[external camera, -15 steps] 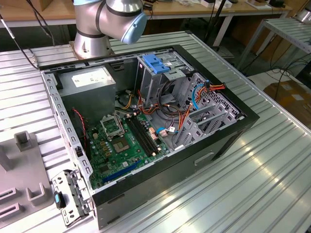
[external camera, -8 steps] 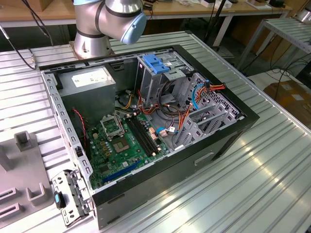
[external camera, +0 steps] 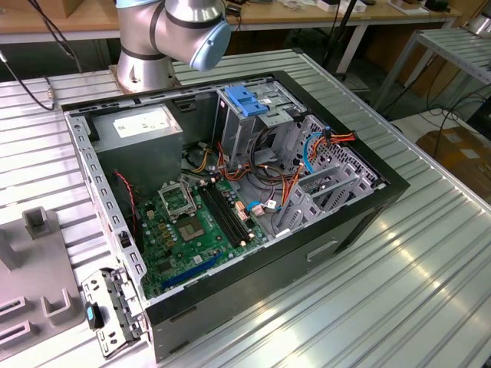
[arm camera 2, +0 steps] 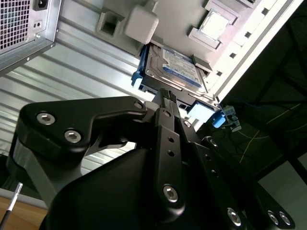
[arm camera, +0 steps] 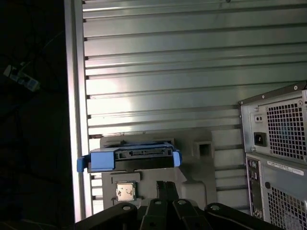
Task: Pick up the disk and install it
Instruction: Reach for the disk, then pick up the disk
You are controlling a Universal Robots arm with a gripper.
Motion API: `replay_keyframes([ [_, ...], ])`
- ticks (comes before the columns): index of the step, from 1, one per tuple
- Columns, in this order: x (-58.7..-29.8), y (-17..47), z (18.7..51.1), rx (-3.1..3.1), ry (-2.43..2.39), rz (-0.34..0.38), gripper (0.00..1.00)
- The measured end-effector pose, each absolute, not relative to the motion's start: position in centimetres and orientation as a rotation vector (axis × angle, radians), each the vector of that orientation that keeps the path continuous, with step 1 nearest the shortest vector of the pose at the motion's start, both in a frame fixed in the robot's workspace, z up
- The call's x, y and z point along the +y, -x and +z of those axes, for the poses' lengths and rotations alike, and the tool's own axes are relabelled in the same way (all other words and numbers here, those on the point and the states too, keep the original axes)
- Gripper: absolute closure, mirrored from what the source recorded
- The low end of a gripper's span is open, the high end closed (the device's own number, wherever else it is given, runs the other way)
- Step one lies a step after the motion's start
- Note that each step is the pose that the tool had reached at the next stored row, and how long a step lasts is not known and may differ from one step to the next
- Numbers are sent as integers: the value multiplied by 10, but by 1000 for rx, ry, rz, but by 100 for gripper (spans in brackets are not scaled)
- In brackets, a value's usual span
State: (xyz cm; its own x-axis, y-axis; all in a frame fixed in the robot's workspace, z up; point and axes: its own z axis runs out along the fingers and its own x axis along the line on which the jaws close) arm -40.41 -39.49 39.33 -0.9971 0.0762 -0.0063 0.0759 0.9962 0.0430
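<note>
The disk (arm camera 2: 175, 67) is a silver-grey hard drive with a white and blue label and blue side rails. It lies on a grey fixture (arm camera 2: 158, 43) on the ribbed table. Seen end-on in the first wrist view, the disk (arm camera: 129, 158) shows its blue rail and connector edge. My black gripper (arm camera 2: 167, 93) hovers just short of the disk's near edge with its fingers (arm camera: 163, 188) pressed together and nothing between them. The open computer case (external camera: 230, 192) has a drive cage with a blue latch (external camera: 249, 103).
A processor chip (arm camera: 125, 191) sits in a pocket of the fixture beside the disk. The case's rear panel (arm camera: 278, 143) stands close by. A grey box with a white sticker (external camera: 138, 126) sits inside the case. A metal bracket with a blue latch (external camera: 107, 314) lies by the case's corner.
</note>
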Motion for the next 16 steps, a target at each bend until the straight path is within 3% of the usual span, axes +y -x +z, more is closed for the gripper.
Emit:
replay_keyframes([
  [16,-395,463,393,3131,-119,67,89],
])
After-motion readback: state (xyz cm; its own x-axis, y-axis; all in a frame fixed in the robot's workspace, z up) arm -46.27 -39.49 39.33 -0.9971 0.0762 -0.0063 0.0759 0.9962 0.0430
